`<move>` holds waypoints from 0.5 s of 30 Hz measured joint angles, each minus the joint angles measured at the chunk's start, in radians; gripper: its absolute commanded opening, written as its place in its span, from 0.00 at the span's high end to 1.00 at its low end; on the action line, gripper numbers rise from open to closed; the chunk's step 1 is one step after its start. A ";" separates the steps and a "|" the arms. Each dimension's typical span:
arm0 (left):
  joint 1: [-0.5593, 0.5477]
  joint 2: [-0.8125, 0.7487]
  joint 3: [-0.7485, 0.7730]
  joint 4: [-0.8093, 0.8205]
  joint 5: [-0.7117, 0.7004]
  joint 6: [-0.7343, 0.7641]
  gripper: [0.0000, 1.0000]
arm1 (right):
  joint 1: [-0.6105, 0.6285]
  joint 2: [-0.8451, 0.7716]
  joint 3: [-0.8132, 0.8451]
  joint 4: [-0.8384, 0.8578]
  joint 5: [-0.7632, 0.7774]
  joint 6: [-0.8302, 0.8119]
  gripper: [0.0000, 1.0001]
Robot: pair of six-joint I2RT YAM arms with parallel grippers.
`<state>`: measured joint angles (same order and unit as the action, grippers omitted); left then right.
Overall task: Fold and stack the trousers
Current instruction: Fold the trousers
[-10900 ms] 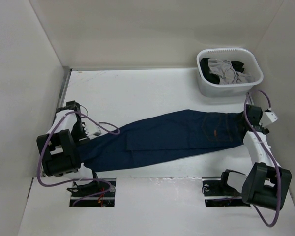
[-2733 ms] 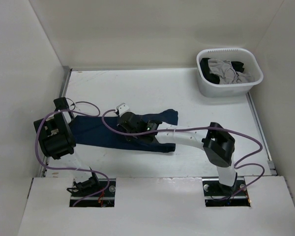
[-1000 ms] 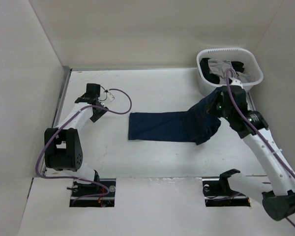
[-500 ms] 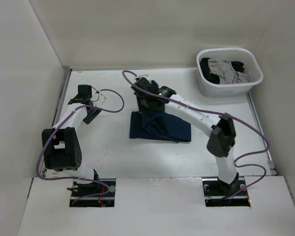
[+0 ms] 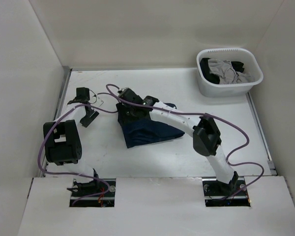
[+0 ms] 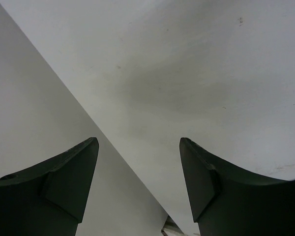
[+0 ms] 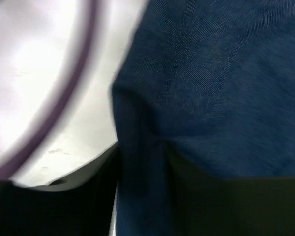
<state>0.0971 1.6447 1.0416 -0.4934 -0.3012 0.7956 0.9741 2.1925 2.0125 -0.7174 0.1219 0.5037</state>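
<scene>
The dark navy trousers (image 5: 147,132) lie folded in a compact bundle at the middle of the table. My right gripper (image 5: 129,109) reaches across to the bundle's left upper corner and is opening around a fold of the denim; the wrist view shows blue cloth (image 7: 211,98) between the jaws. My left gripper (image 5: 88,117) is open and empty at the far left, near the side wall, well left of the trousers. Its wrist view shows only bare wall and table between the fingers (image 6: 206,182).
A white basket (image 5: 229,84) with grey and black garments stands at the back right corner. A purple cable (image 5: 108,101) loops over the table between the two grippers. The left wall (image 5: 24,98) is close to my left arm.
My right gripper has moved left with the cloth, dragging the bundle's left part into a skewed shape. My left gripper shifted slightly.
</scene>
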 measured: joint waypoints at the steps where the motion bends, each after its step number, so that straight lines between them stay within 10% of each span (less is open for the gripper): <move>1: 0.001 0.005 0.000 0.002 0.000 0.000 0.34 | 0.001 0.000 -0.003 0.029 -0.032 -0.005 0.45; 10: -0.005 0.001 0.029 0.002 -0.005 -0.010 0.32 | 0.062 -0.350 -0.513 0.340 -0.238 -0.047 0.41; 15: -0.225 -0.093 0.046 -0.080 0.048 -0.088 0.29 | -0.101 -0.642 -0.821 0.414 -0.101 0.060 0.31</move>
<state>-0.1284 1.5517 1.0878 -0.5735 -0.2535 0.7078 0.8730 1.5505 1.1912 -0.3035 0.0204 0.5640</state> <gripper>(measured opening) 0.713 0.661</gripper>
